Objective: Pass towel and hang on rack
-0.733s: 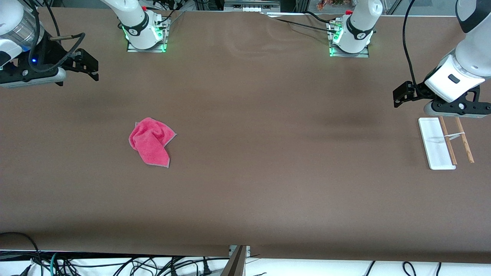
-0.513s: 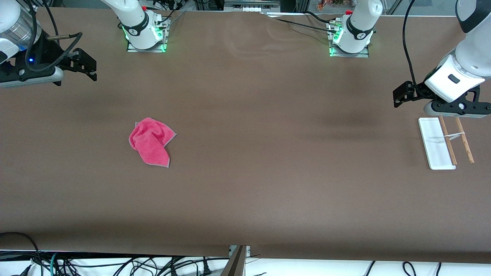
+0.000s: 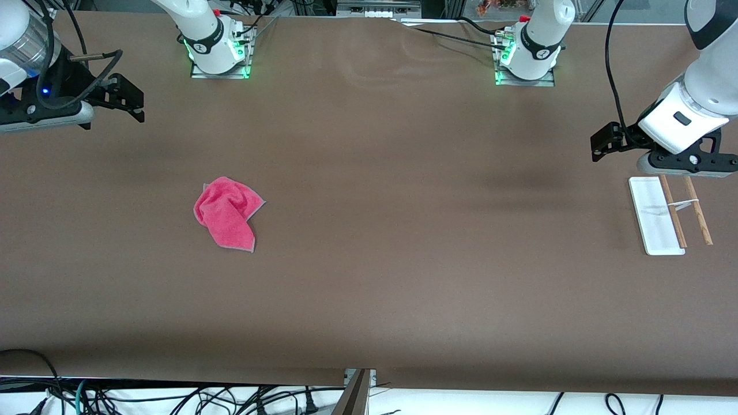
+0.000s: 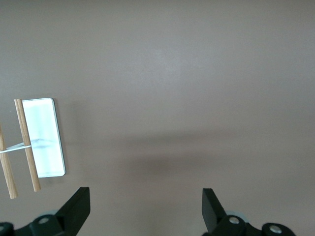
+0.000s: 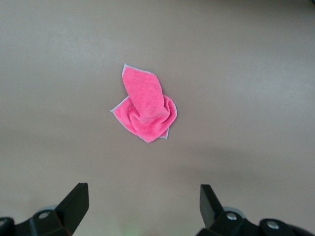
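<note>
The pink-red towel (image 3: pixel 227 212) lies crumpled on the brown table toward the right arm's end; it also shows in the right wrist view (image 5: pixel 144 110). The rack (image 3: pixel 669 214), with a white flat base and two brown rods, stands at the left arm's end; it also shows in the left wrist view (image 4: pixel 33 142). My right gripper (image 3: pixel 131 102) is open and empty, up in the air over the table's end, well apart from the towel; in its own view (image 5: pixel 142 206) the jaws stand wide apart. My left gripper (image 3: pixel 605 142) is open and empty, up beside the rack; in its own view (image 4: pixel 146 209) the jaws stand wide apart.
The two arm bases (image 3: pixel 219 55) (image 3: pixel 526 60) stand along the table edge farthest from the front camera. Cables (image 3: pixel 173 397) hang below the table's near edge. Bare brown tabletop lies between the towel and the rack.
My right gripper has not moved. The left arm, the towel and the rack have not moved.
</note>
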You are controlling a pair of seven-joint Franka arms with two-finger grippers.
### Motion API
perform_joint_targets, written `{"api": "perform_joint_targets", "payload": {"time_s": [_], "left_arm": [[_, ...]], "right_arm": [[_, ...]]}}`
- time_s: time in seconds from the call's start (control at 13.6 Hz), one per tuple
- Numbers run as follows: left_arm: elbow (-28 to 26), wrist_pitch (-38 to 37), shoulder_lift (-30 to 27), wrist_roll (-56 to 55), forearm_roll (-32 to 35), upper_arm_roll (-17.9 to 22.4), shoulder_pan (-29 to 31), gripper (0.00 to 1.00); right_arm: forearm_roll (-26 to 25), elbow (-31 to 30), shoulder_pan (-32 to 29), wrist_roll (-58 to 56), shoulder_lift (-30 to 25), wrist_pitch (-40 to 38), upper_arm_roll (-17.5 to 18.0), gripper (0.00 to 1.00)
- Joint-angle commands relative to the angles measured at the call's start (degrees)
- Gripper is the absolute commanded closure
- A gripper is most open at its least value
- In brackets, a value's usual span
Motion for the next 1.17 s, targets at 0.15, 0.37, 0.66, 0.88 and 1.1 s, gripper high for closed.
{"api": "perform_joint_targets", "payload": {"time_s": [0.15,0.37,0.66,0.88,1.1], "left_arm": [[1.4,-0.1,0.9,1.5,-0.5,0.8,-0.6,0.00],[1.4,-0.1,0.9,1.5,-0.3,0.8,-0.6,0.00],[1.4,-0.2,0.8,1.5,-0.4,0.8,-0.7,0.00],[1.4,-0.1,0.9,1.5,-0.4,0.8,-0.6,0.00],[1.4,-0.1,0.9,1.5,-0.3,0.8,-0.7,0.00]], "right_arm": [[-1.8,1.2,-0.2,-1.4,0.8,-0.6,0.3,0.00],[-2.9,1.1,0.7,-0.8,0.9,-0.8,0.7,0.00],[-3.1,0.8,1.3,-0.2,0.7,-1.3,0.6,0.00],[-3.1,1.1,1.2,-0.9,0.8,-1.7,0.5,0.00],[-2.5,1.1,0.9,-1.3,1.0,-1.8,0.3,0.00]]}}
